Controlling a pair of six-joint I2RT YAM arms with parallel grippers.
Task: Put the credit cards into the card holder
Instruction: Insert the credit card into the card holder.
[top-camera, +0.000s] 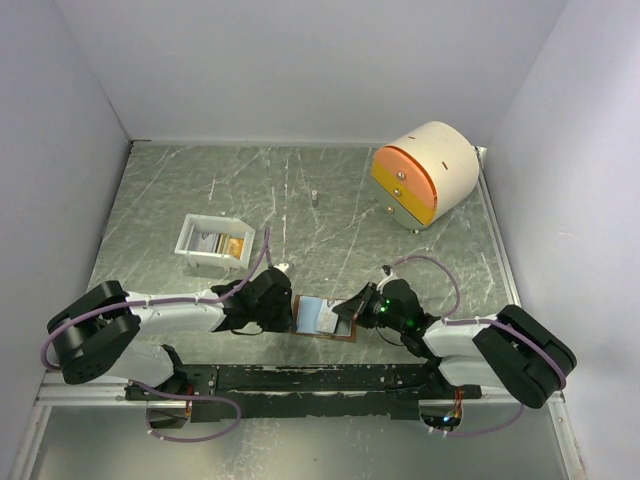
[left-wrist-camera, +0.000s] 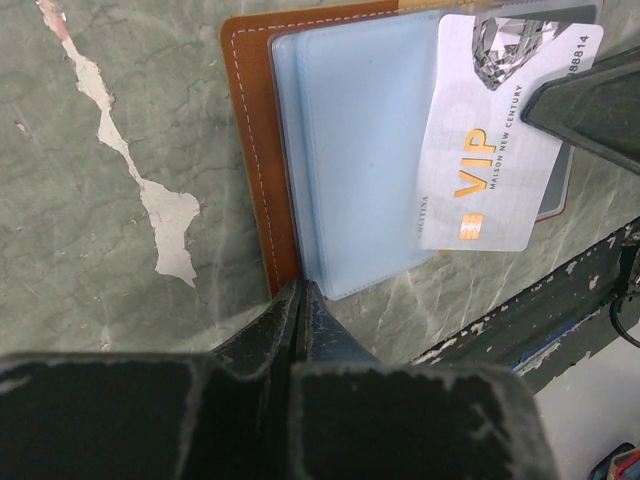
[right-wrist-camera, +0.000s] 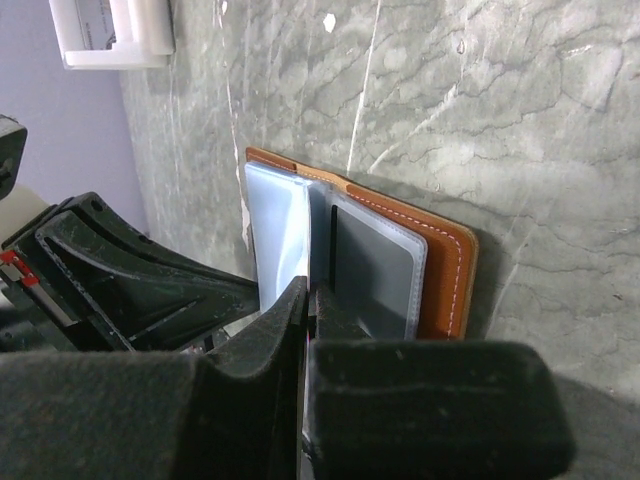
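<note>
The card holder (top-camera: 312, 316) lies open on the table by the near edge, rust-brown outside (left-wrist-camera: 250, 150) with pale blue pockets (left-wrist-camera: 360, 150). My left gripper (top-camera: 288, 312) is shut, its tips (left-wrist-camera: 300, 290) pinching the holder's near corner. My right gripper (top-camera: 352, 312) is shut on a silver VIP credit card (left-wrist-camera: 490, 150) and holds it over the holder's right half, across the pocket edge. In the right wrist view the gripper (right-wrist-camera: 310, 290) points at the holder's grey pocket (right-wrist-camera: 375, 270), the card only a thin edge between the fingers. More cards lie in the white tray (top-camera: 190, 232): a gold one (top-camera: 234, 247) and a silver one (top-camera: 208, 241).
A cream-and-orange round drawer unit (top-camera: 425, 172) stands at the back right. A small grey object (top-camera: 314, 196) sits mid-table. The black base rail (top-camera: 320, 380) runs just below the holder. The white tray also shows top left in the right wrist view (right-wrist-camera: 115, 35).
</note>
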